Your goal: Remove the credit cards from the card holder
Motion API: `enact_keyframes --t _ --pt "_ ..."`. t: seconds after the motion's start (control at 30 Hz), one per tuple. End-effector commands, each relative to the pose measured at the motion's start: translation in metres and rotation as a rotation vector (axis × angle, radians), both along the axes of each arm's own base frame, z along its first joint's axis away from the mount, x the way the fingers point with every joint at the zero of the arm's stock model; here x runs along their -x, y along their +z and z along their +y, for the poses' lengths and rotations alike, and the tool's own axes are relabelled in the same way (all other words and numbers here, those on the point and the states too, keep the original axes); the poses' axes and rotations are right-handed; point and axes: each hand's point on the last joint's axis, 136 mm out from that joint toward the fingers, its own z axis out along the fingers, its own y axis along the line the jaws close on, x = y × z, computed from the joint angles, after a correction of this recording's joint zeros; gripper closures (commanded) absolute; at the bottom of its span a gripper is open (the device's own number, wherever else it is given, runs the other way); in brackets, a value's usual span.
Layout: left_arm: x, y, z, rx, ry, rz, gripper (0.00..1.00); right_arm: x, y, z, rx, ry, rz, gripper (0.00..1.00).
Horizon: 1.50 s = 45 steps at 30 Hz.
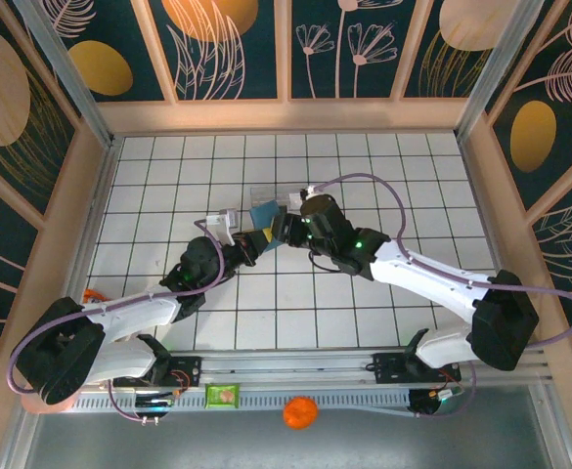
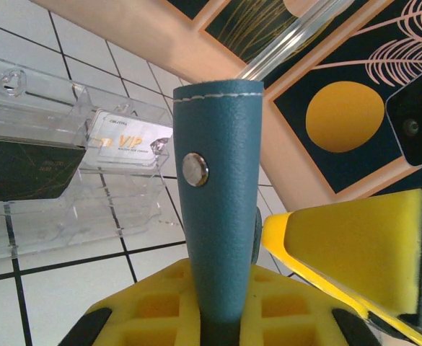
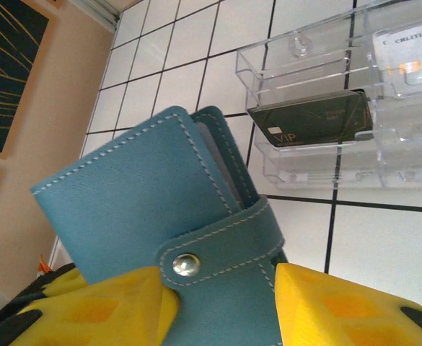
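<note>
1. Your left pincer (image 2: 218,313) is clenched on the card holder (image 2: 221,216). In the left wrist view the teal holder rises upright from between its yellow fingers (image 2: 124,317), narrow side towards the camera, with the silver snap (image 2: 195,169) facing you
2. From above, you see the card holder (image 1: 264,215) near the middle of the white tiled table (image 1: 315,313). It sits between the left pincer (image 1: 249,244) and the right pincer (image 1: 279,230), which meet head to head there
3. In the right wrist view your right pincer (image 3: 218,306) sits at the holder's lower end, with a yellow finger (image 3: 88,310) on each side of the strap. You cannot tell whether the jaws press on the holder or merely flank it
4. The holder (image 3: 146,209) is folded almost shut, and its strap wraps round the open edge to the snap on the front panel. Thin grey leaves show between the two panels, but you cannot tell whether they are cards or pockets
5. The clear tray (image 3: 304,65) lies on the table just beyond the holder and apart from it. A dark credit card (image 3: 311,119) marked VIP lies in one compartment, and a pale credit card (image 3: 412,61) lies in the one beside it
6. An orange ball (image 1: 300,412) and a green packet (image 1: 223,395) lie at the near edge between the arm bases, well apart from the holder
</note>
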Motion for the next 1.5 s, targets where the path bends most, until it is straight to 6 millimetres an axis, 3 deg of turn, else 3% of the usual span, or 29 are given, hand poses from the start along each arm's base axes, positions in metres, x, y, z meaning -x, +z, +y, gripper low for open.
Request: enact_keyframes --t 0.0,0.13,0.43,0.67,0.9,1.2,1.47 --pt "-0.004 0.02 -0.004 0.016 0.004 -0.06 1.0 -0.004 0.02 0.009 -0.024 -0.004 -0.049 0.55" --pt "-0.003 0.021 -0.005 0.021 -0.001 -0.066 1.0 -0.006 0.019 0.013 -0.008 -0.006 -0.058 0.55" --pt "0.0 0.028 -0.003 0.033 0.001 -0.09 1.0 -0.009 -0.003 0.017 0.062 -0.008 -0.015 0.6" --pt "0.0 0.033 -0.002 0.042 0.009 -0.1 1.0 -0.013 -0.021 0.011 0.13 -0.035 0.001 0.79" --pt "0.0 0.03 -0.003 0.038 0.006 -0.09 1.0 -0.017 -0.023 0.002 0.172 -0.06 -0.027 1.0" --pt "0.001 0.023 -0.005 0.033 -0.005 -0.067 1.0 -0.019 -0.027 -0.017 0.189 -0.075 -0.046 1.0" --pt "0.003 0.017 -0.001 0.022 0.005 -0.051 1.0 -0.015 -0.039 -0.046 0.222 -0.113 -0.033 1.0"
